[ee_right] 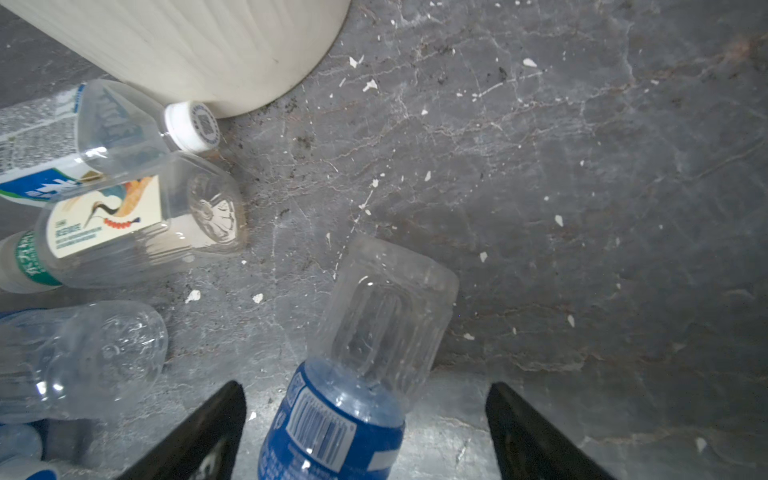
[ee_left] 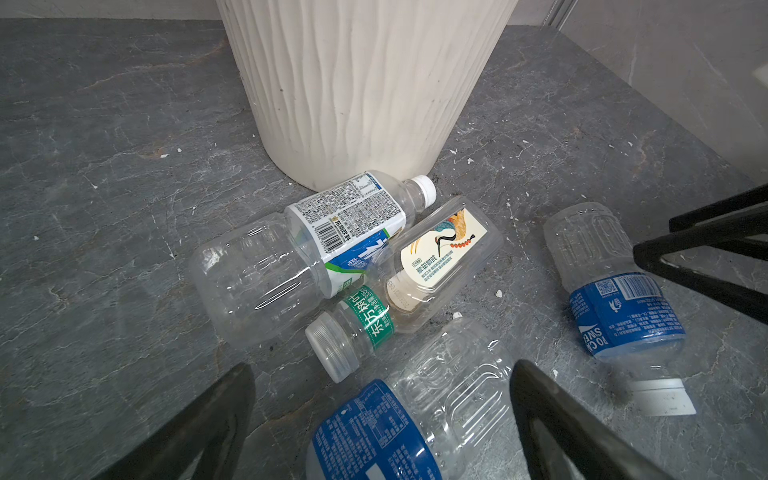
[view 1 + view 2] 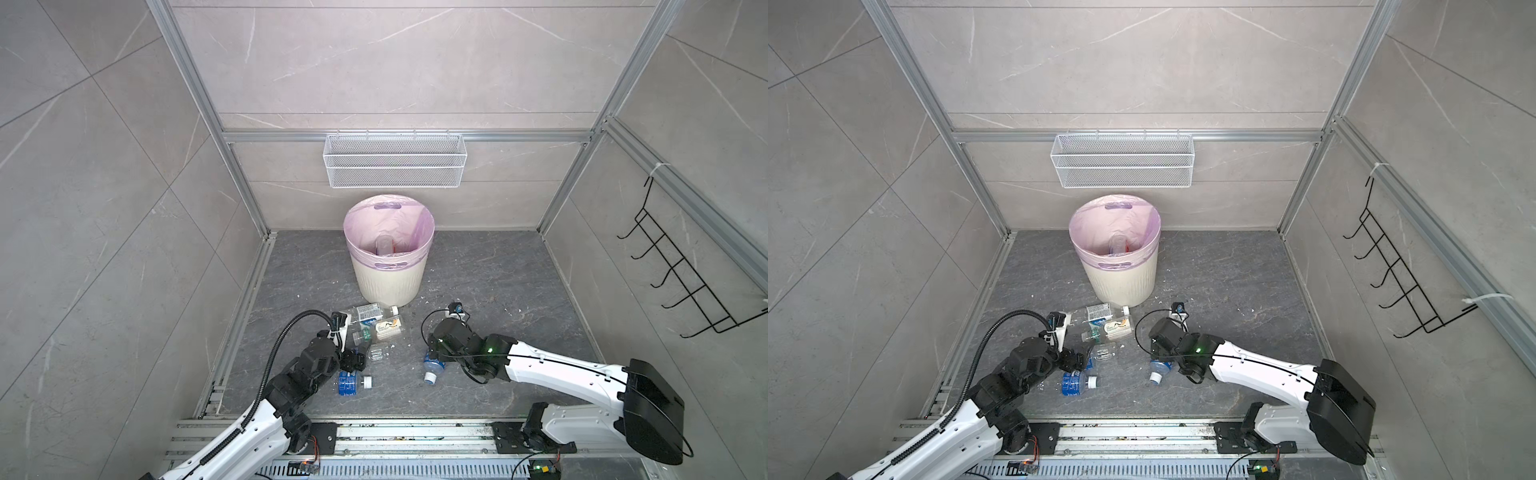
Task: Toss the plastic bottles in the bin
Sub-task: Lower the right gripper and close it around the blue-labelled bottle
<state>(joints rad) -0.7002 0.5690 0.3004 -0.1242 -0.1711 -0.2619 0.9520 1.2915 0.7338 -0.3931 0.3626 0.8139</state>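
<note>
The cream ribbed bin [image 3: 388, 282] with a pink liner stands at the back middle, one bottle [image 3: 384, 245] inside. Several plastic bottles lie on the floor before it. A white-and-blue-label bottle [image 2: 345, 220] and a cream-label bottle [image 2: 440, 253] rest against its foot. My left gripper [image 2: 382, 368] is open, jaws either side of a blue-label bottle [image 2: 436, 395] without touching. My right gripper [image 1: 365, 386] is open around another blue-label bottle [image 1: 340, 424], with gaps on both sides. One more blue-label bottle [image 3: 348, 382] lies beside the left arm.
A white wire-mesh basket [image 3: 395, 160] hangs on the back wall above the bin. A black hook rack [image 3: 681, 270] is on the right wall. Aluminium rails edge the dark stone floor [image 3: 498, 282], which is strewn with small white scraps.
</note>
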